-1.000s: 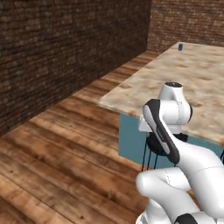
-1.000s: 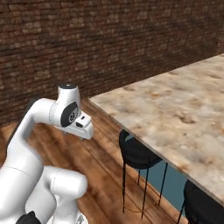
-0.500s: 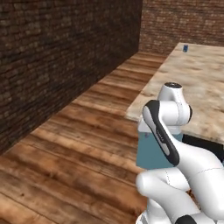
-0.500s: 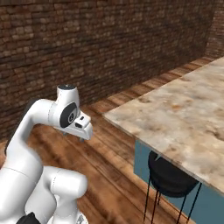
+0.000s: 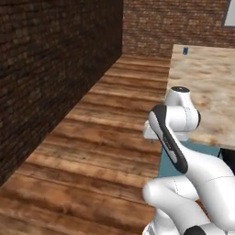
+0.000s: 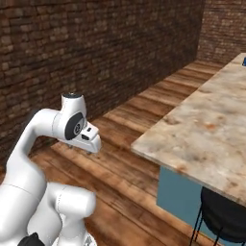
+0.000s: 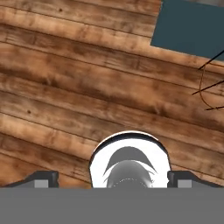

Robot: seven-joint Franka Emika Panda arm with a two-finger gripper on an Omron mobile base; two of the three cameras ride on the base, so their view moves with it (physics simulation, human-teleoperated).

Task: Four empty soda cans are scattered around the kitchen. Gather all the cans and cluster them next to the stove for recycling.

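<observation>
Brown wooden plank floor (image 7: 65, 87) lies below the wide-open, empty two-finger gripper (image 7: 113, 178). One small blue soda can (image 5: 185, 50) stands on the far marble-patterned countertop (image 5: 206, 87).

A broad stretch of bare wooden floor (image 5: 105, 137) lies open between the brick wall (image 5: 50, 69) on the left and the stone-topped counter (image 6: 211, 129) on the right. The counter's blue side panel (image 7: 192, 26) and a black stool (image 6: 223, 218) tucked under its edge block the way low on that side
</observation>
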